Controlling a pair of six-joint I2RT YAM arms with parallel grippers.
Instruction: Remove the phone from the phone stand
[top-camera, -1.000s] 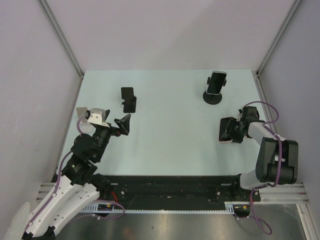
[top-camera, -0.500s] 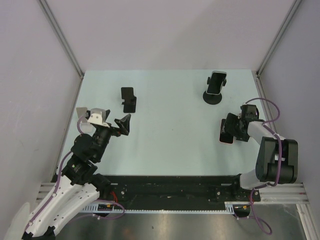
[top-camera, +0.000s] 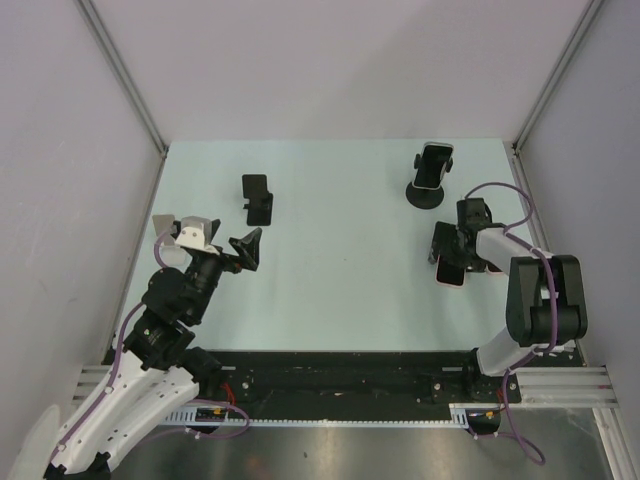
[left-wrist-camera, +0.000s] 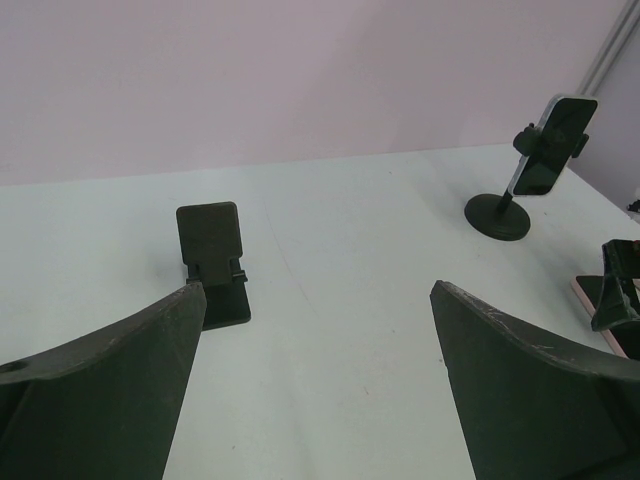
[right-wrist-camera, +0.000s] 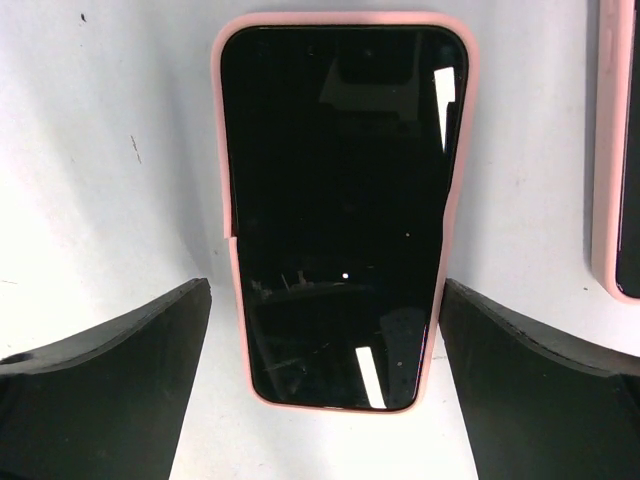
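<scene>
A pink-cased phone (right-wrist-camera: 340, 200) lies flat, screen up, on the pale table (top-camera: 350, 270); its lower edge (top-camera: 452, 282) shows under my right gripper (top-camera: 447, 256). That gripper (right-wrist-camera: 325, 290) is open and straddles the phone's near end without touching it. Another phone (top-camera: 434, 164) (left-wrist-camera: 552, 145) sits clamped upright in a round-based black stand (top-camera: 427, 193) (left-wrist-camera: 497, 215) at the far right. My left gripper (top-camera: 222, 240) (left-wrist-camera: 315, 290) hovers open and empty over the left side.
An empty black folding stand (top-camera: 257, 198) (left-wrist-camera: 212, 262) is at the far left. The edge of a second pink-cased object (right-wrist-camera: 620, 150) lies just right of the flat phone. Walls enclose the table on three sides.
My right gripper has opened wider over the pink-cased phone, which still lies flat on the table. The right wrist has shifted toward the far side. The left arm is unchanged.
</scene>
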